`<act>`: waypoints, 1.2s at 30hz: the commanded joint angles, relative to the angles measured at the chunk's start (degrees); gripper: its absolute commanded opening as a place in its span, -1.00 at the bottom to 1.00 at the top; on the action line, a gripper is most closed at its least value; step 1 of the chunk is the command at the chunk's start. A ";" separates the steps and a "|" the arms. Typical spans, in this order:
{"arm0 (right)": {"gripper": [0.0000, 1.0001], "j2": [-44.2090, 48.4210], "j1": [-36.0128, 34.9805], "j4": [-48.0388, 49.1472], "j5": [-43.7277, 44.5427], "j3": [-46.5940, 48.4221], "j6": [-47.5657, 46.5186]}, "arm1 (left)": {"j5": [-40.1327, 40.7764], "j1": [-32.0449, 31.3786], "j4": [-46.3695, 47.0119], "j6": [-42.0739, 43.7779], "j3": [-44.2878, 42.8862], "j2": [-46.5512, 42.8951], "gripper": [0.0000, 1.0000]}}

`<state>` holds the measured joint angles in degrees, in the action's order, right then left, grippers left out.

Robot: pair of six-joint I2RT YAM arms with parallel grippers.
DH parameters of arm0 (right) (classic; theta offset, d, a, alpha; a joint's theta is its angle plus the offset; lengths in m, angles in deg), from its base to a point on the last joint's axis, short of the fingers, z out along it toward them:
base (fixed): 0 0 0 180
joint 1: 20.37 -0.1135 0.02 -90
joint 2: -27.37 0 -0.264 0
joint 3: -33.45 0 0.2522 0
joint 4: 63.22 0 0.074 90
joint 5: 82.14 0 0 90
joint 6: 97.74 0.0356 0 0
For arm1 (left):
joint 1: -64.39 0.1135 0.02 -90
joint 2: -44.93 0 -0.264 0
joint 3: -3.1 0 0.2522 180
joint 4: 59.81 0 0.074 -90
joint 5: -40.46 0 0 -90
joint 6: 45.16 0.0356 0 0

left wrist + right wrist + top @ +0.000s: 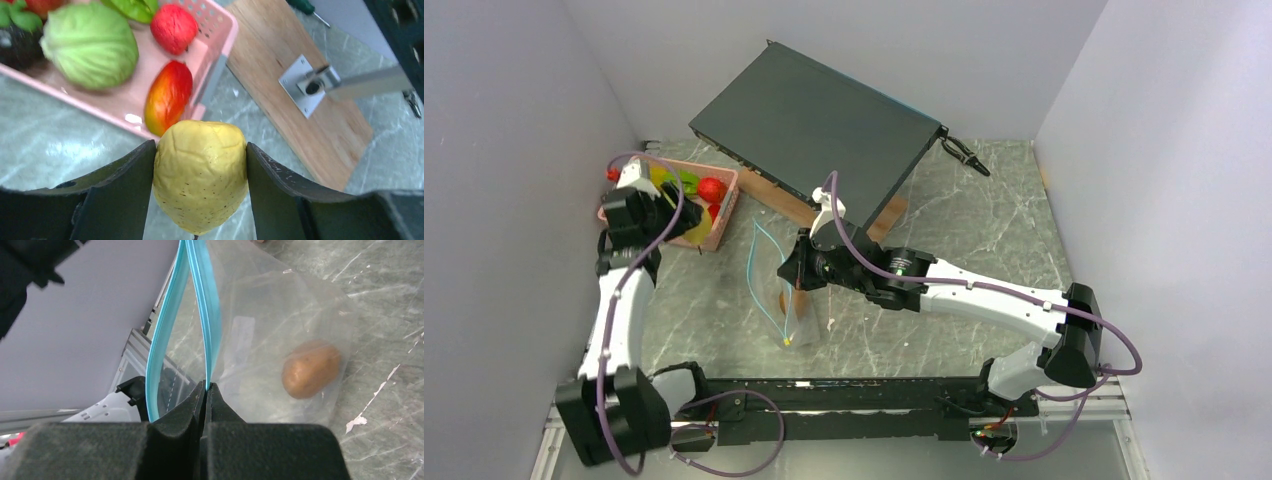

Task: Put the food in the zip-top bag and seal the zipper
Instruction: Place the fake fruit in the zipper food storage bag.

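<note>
Black flat case (pixel 814 125) propped on wooden board (pixel 300 95) at back, beside pink basket (pixel 220 45); off the carry path, probably. Zip-top bag (pixel 260 330) mid-table, limp and crinkly, mouth gaping; brown potato-like piece (pixel 310 369) inside. Left gripper (pixel 200 147) clamped across middle of yellow toy fruit (pixel 200 175) at basket's edge: light, wrinkly, matte, liable to slip. Right gripper (pixel 206 389) pinched tight on zipper (pixel 202 305) lip, holding mouth up; narrow target.

Grey marbled table (pixel 984 230), pink basket (pixel 727 210) at left, wooden board (pixel 265 55) mid-back, zip-top bag (pixel 799 312) centre

Overhead view plus 2 wrist close-ups
</note>
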<state>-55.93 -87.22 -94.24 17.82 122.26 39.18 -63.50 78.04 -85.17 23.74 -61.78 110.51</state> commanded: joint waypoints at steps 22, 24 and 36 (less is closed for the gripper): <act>-1.00 -1.98 3.49 1.64 0.41 1.02 2.70 | -22.84 -11.42 -15.46 -20.02 -3.32 -38.12 -0.81; -1.00 -2.04 3.59 2.14 -0.18 1.27 2.66 | -27.33 -11.43 -13.03 -22.18 -2.91 -39.27 -0.81; -1.00 -1.73 3.55 6.38 -3.78 1.04 4.45 | -29.73 -15.10 7.35 -33.66 7.49 -42.04 -0.93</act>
<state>-57.92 -83.57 -91.59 15.79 121.64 42.26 -93.46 64.34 -84.95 -5.59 -55.68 68.77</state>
